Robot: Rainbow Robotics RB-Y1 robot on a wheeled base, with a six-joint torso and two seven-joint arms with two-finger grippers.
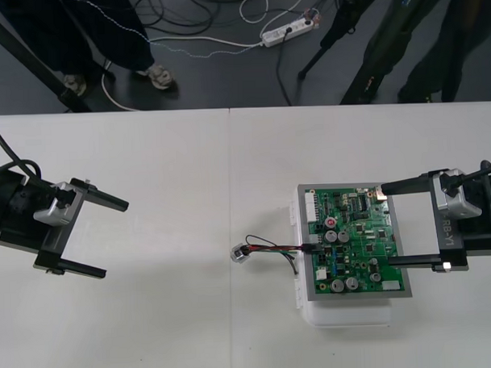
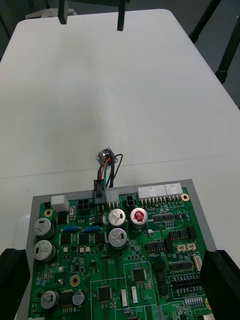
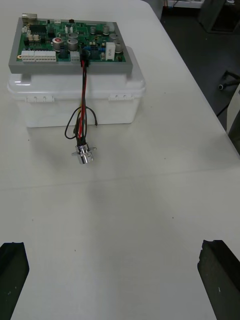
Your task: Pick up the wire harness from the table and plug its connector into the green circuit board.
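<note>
The green circuit board rests on its white base at the table's right. The harness plug sits in a connector on the board's left edge. Red, black and green wires run left from it to the metal socket, which they hold up above the table. In the right wrist view the plug stands in the board and the socket lies beyond it. My right gripper hovers open over the board's right half, holding nothing. My left gripper is open at the far left, well away from the harness.
The board's white base raises it above the table, so the wires stick out from its side to the socket in the air. Tall capacitors stand near the plug. Bare tabletop lies between the left gripper and the socket.
</note>
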